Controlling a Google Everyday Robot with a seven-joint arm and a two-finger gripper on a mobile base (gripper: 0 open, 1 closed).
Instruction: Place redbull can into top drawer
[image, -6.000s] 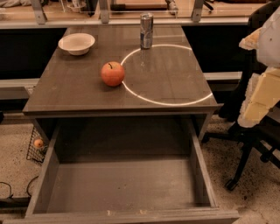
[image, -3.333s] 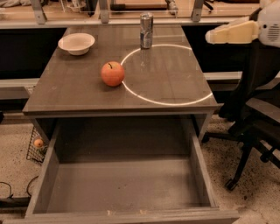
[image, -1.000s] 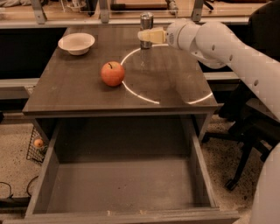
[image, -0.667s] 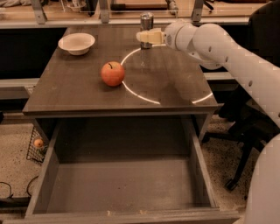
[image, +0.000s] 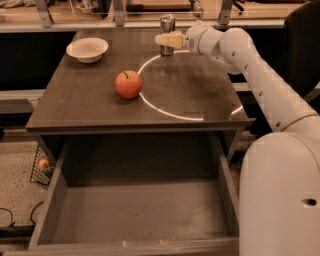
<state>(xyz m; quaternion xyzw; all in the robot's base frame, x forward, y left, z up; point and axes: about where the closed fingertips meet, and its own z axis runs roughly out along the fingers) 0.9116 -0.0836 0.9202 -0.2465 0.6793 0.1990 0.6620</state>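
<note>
The redbull can (image: 167, 22) stands upright at the far edge of the table, on the rim of a white circle. My gripper (image: 165, 40) reaches in from the right at the can's mid-height and covers its middle; only the can's top and base show. The top drawer (image: 51, 200) is pulled open below the table's front edge, and its flat bottom holds nothing.
A red apple (image: 128, 84) sits on the table (image: 75, 100) left of the circle. A white bowl (image: 87, 49) is at the far left corner. My white arm (image: 260, 85) fills the right side. A wire basket (image: 41, 167) stands on the floor at left.
My arm has swung in from the right across the table, and the gripper has moved a long way leftward to the can. The can, apple and bowl have not moved.
</note>
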